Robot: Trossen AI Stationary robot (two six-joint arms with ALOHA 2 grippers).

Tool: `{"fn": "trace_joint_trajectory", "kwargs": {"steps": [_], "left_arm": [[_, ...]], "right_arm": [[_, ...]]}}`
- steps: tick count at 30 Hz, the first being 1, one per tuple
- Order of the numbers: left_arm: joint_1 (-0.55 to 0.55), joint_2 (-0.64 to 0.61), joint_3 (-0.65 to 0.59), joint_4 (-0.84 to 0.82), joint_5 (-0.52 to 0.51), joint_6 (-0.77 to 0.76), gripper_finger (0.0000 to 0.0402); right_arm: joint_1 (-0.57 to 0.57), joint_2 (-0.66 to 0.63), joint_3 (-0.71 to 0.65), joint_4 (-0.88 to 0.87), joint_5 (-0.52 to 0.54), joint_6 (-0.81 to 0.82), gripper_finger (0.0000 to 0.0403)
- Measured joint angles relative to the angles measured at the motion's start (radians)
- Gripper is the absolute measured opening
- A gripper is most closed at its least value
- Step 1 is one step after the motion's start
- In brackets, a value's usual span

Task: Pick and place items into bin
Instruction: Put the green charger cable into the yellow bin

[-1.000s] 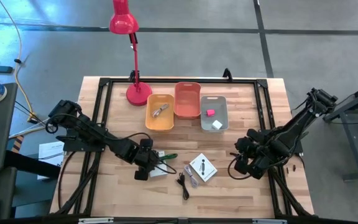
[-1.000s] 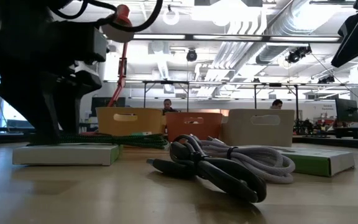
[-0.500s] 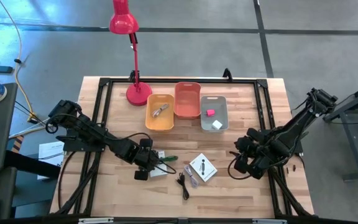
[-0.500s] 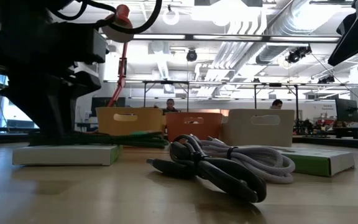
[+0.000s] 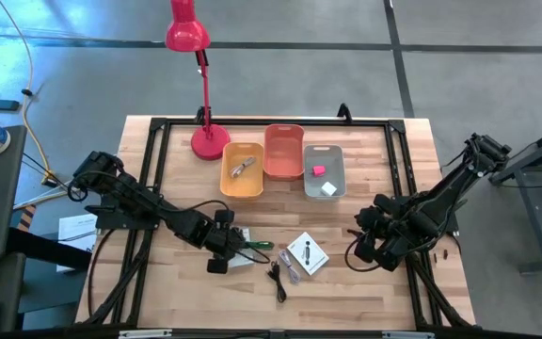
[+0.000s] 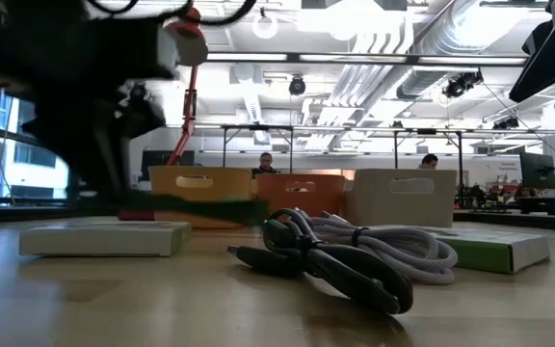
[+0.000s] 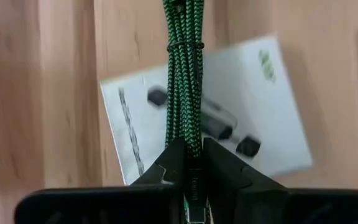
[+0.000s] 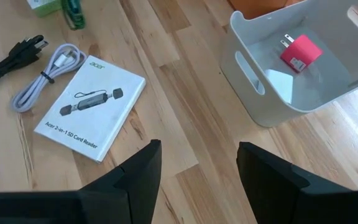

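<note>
Cable: the green braided cable [image 7: 183,87], a bundle cinched by a black tie, is clamped at one end between the fingers of the left gripper [image 7: 191,163] and hangs just above a white card [image 7: 207,115] printed with a small adapter, toward the table's front left. In the low view the bundle [image 6: 205,205] shows as a green bar clear of that card [image 6: 104,236], so I judge the lift begun and the carry to a bin as the step in hand. I count 3 bins along the far side: an orange-yellow bin [image 5: 242,170], a red-orange bin [image 5: 283,151] and a grey bin [image 5: 324,170] holding a pink cube [image 8: 301,52]. To do this well I would raise the bundle higher than the bin walls before travelling, since its free end may droop, and release only once over the opening. The right gripper [image 8: 197,165] waits at the right of the table with its fingers apart, facing a second white card [image 8: 92,116] and two coiled cables, one white and one black.
</note>
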Motion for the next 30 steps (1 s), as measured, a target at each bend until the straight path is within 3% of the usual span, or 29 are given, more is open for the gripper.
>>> {"fn": "trace_joint_trajectory", "kwargs": {"steps": [9,15,24,30], "left_arm": [[0.035,0.0,0.134,-0.051,-0.063,0.117,0.0016],[0.102,0.0,0.265,-0.178,-0.125,0.226,0.0006],[0.28,0.0,0.44,-0.5,-0.253,0.296,0.0002],[0.426,0.0,0.467,-0.541,-0.253,0.297,0.0001]], "right_arm": [[0.0,0.0,0.0,0.0,0.0,0.0,0.0199],[0.0,0.0,0.0,0.001,0.0,0.003,0.0199],[0.0,0.0,0.0,0.001,0.0,0.023,0.0199],[0.0,0.0,0.0,0.001,0.006,0.021,0.0199]]}}
